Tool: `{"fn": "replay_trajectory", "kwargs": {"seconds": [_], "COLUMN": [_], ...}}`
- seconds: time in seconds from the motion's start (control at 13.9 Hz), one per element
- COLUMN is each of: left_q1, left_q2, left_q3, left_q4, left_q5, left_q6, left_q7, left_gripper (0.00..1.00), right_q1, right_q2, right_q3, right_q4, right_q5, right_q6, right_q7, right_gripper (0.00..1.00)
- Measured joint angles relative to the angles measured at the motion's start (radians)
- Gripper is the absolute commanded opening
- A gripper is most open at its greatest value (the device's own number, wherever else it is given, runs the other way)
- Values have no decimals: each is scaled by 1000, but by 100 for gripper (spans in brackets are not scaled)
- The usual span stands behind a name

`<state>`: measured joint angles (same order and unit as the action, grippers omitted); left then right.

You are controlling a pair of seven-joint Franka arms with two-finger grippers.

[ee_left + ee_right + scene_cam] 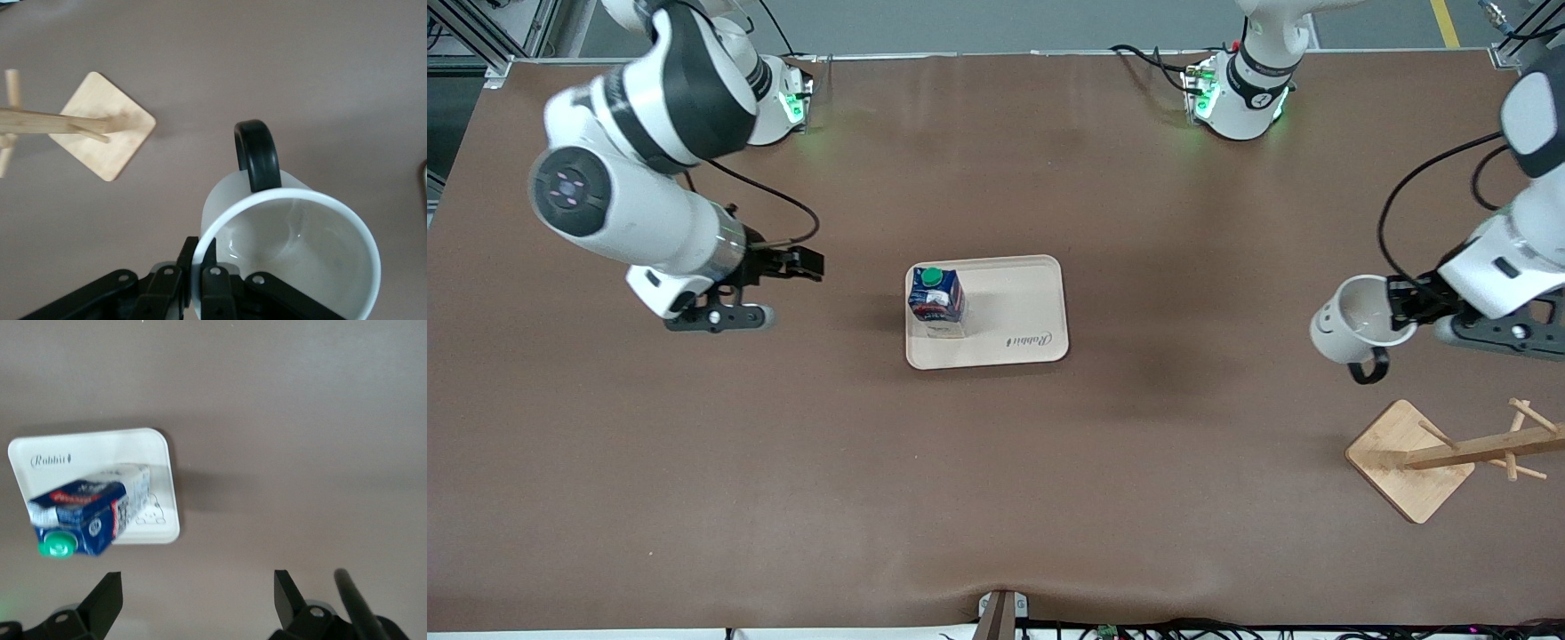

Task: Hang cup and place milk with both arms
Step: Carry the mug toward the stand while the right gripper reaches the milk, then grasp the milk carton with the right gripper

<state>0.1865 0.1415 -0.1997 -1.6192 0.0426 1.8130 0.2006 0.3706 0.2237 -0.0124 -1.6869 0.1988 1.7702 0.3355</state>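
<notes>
On the brown worktop (694, 498), front view, the milk (936, 300) stood upright on a pale tray (1018, 311); the right claw (783, 284) hung released toward the right arm's end, while the left claw (1403, 300) gripped the cup (1352, 324) by its rim above a wooden rack (1449, 455).

Left wrist view: the fingers (213, 293) pinched the cup's (293, 247) rim, handle toward the rack (100, 133).

Right wrist view: the fingers (107, 597) stood wide apart, touching nothing, the milk (87, 513) well apart from them.
</notes>
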Motion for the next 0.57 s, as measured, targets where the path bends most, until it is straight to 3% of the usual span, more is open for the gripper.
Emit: {"fn": "replay_trajectory", "kwargs": {"seconds": [0.22,0.57], "left_q1": [66,177], "left_q2": [-1,5], "left_q3": [1,2], "left_q4": [6,13], "left_q5": [-31,-73], "left_q6": [0,2], "left_q7": [42,104], "left_gripper": [0,0], "right_q1": [117,270], "right_q2": [22,41], "right_q3": [2,4], "right_q4": [-78,-89], "right_q5": [10,10], "right_q6": [164,298], "right_q7": [122,316], "right_gripper": [100,100]}}
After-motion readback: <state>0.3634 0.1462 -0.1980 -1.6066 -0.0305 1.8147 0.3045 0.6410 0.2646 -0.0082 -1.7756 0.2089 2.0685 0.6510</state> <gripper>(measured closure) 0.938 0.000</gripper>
